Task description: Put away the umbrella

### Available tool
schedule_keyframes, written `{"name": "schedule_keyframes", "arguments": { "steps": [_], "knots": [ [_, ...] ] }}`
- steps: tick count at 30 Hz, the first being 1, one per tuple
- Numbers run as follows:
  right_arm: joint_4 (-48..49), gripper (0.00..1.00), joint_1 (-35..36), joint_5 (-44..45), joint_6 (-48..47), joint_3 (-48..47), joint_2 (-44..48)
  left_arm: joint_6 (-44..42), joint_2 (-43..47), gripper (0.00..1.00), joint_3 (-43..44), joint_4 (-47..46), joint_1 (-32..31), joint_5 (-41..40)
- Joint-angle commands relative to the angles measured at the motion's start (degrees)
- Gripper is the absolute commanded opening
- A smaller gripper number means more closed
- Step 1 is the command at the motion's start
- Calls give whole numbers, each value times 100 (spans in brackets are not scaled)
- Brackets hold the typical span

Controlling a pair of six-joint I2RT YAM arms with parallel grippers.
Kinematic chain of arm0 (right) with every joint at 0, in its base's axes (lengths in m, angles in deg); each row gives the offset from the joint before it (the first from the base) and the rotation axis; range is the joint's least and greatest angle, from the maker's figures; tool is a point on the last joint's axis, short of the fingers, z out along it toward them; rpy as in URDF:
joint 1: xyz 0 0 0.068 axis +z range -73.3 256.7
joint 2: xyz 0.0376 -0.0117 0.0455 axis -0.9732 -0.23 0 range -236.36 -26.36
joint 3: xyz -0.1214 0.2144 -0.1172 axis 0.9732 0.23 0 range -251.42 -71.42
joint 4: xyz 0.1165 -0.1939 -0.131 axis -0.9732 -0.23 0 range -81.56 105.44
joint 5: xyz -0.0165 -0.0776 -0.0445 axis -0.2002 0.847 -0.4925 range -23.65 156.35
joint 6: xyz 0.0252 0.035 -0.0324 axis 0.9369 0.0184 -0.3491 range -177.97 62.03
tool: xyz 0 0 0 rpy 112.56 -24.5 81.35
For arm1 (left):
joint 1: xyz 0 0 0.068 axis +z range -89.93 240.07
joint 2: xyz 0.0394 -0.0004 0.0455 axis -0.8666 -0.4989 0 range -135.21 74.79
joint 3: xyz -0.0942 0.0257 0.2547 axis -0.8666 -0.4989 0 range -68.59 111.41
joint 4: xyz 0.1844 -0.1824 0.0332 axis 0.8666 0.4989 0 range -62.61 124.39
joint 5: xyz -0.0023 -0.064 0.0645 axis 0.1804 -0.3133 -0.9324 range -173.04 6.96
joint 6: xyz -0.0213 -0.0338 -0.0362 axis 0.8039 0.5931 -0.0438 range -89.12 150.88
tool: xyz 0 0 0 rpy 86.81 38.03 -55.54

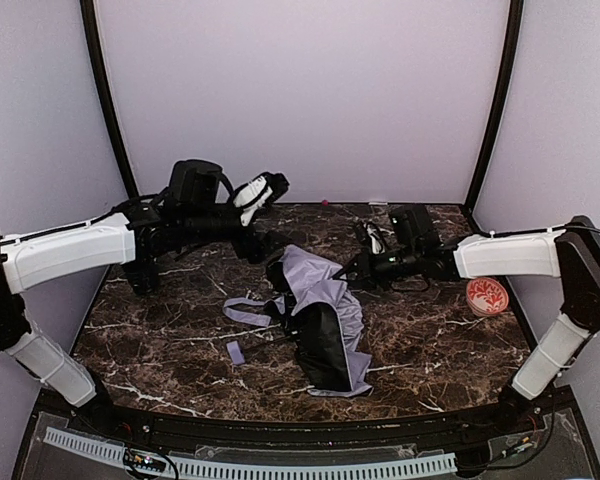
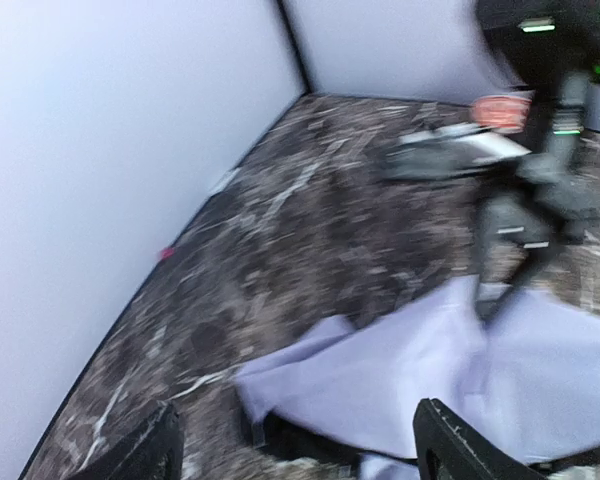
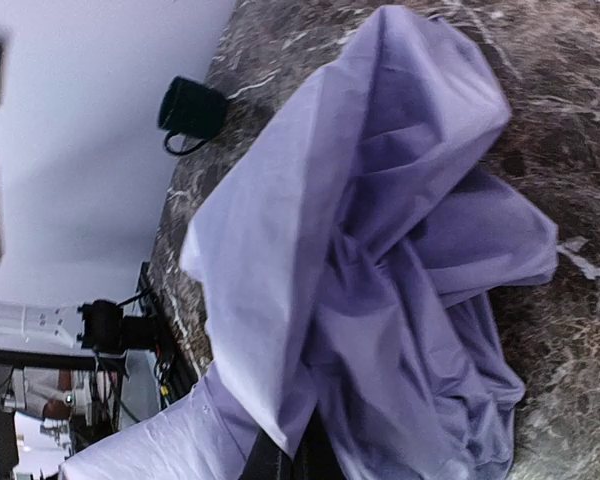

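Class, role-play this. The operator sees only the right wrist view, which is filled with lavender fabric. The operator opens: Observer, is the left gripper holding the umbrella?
Observer: No. The left gripper is open and raised toward the back wall, past the umbrella, with nothing between its fingers.
Operator: Is the whole thing lavender like this?
Observer: No. From above, black lining shows at its near end, and a lavender strap trails to its left on the table.
Operator: Anything else on the table?
Observer: A red-and-white disc lies near its right edge.
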Motion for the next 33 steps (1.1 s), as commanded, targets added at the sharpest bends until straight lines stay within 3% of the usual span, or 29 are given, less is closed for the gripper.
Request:
{"name": "schedule_keyframes", "arguments": {
  "steps": [1,4,9,15,17,18,21,23,26,29,33],
  "knots": [
    [230,0,-82,689,498,-318,-346,-154,503,83,-389,266,-732,1743],
    [289,0,-83,880,571,-349,-433,23,492,87,-397,21,-1105,1944],
    [56,0,-81,1210,429,-446,-415,-263,82,85,-14,563,-1525,1733],
    [-388,0,-83,2154,3,-719,-57,326,188,53,64,478,-1545,1457],
    [-516,0,-82,2356,-143,-806,194,314,218,47,-91,484,-1545,1500],
    [-524,5,-83,2329,-175,-813,227,293,191,45,-188,471,-1545,1480],
    [-781,48,-83,2221,-358,-858,242,194,-98,40,-290,640,-1538,1278],
    [-1530,59,-82,2616,-745,-1077,357,182,-235,35,-228,871,-1532,1062],
    [-2130,64,-82,3144,-1263,-1043,895,168,-116,35,-389,892,-1505,811],
    [-2192,64,-40,2740,-1773,-505,1583,453,220,40,-604,1013,-1382,731],
    [-2186,60,481,2596,-1747,211,2108,1686,593,47,-690,1514,-1368,855]
  ]
}}
